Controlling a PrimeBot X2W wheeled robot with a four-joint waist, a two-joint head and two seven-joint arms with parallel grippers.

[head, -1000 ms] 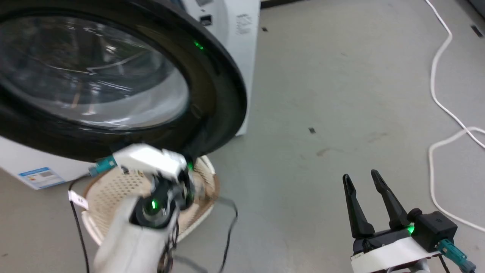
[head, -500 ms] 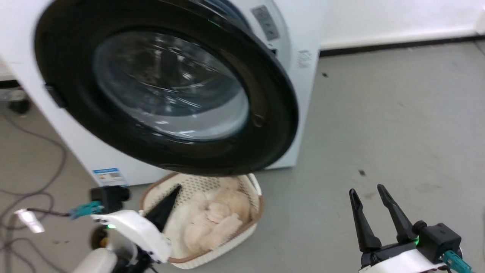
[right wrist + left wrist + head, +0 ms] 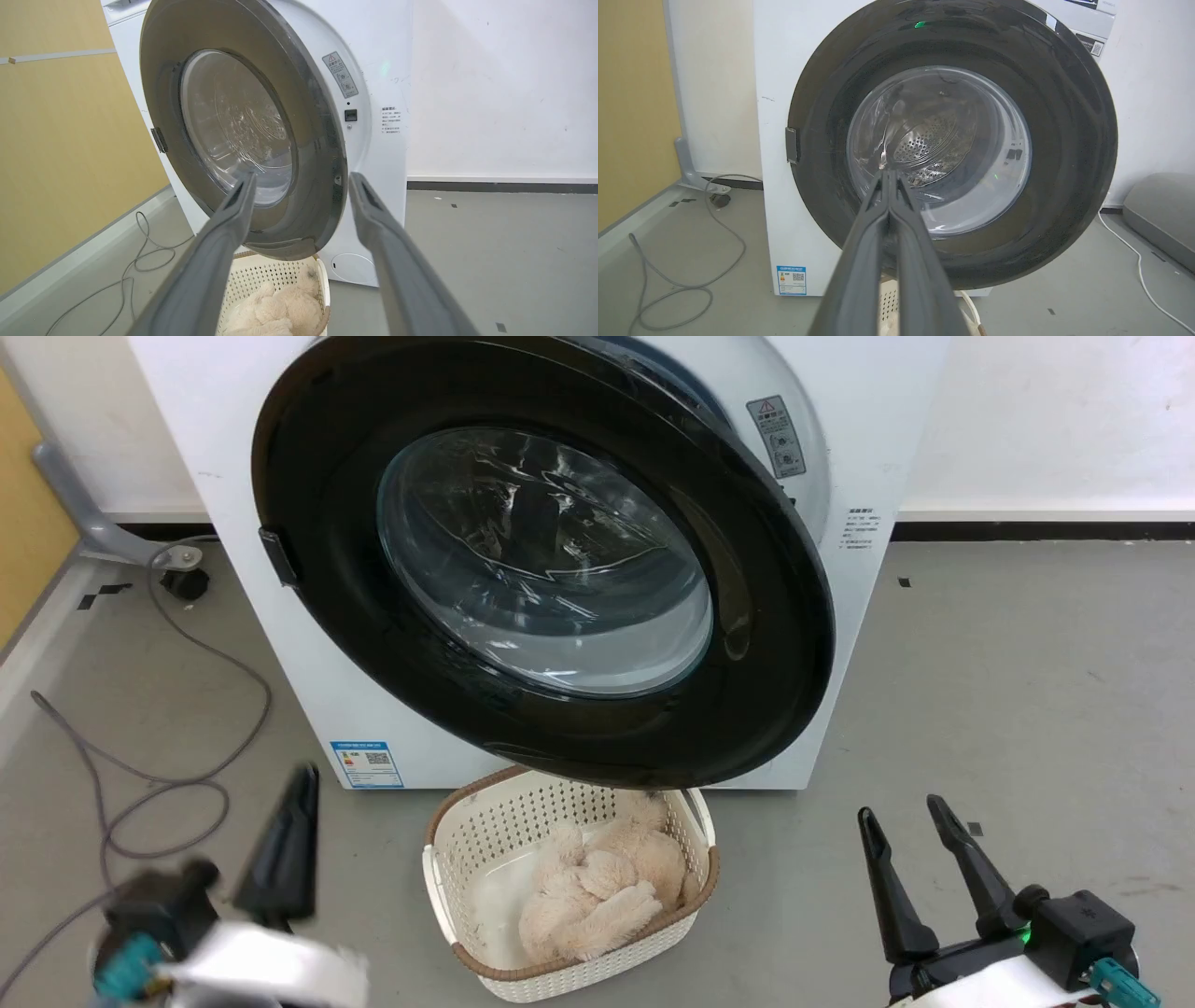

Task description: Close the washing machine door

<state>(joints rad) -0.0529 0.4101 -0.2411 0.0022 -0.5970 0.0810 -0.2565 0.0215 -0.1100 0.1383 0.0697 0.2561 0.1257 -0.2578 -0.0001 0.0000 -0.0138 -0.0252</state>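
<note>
The washing machine door (image 3: 546, 565) is not yet shut. It hangs from a hinge at the left edge of the washing machine (image 3: 308, 709), swung part of the way in. Its right edge stands off from the white front, and the right wrist view shows the gap and the latch hole on the front panel. What seems left is a push on the door's free edge until it latches.

The left gripper (image 3: 888, 177) has its two fingers pressed together with nothing between them. It points at the door's glass from low on the left without touching it. The right gripper (image 3: 901, 810) has its fingers spread and empty, low on the right over the bare floor (image 3: 980, 709), well apart from the door.

A cream basket (image 3: 448, 859) holding a plush toy (image 3: 597, 887) sits on the floor just under the door's lower rim.
</note>
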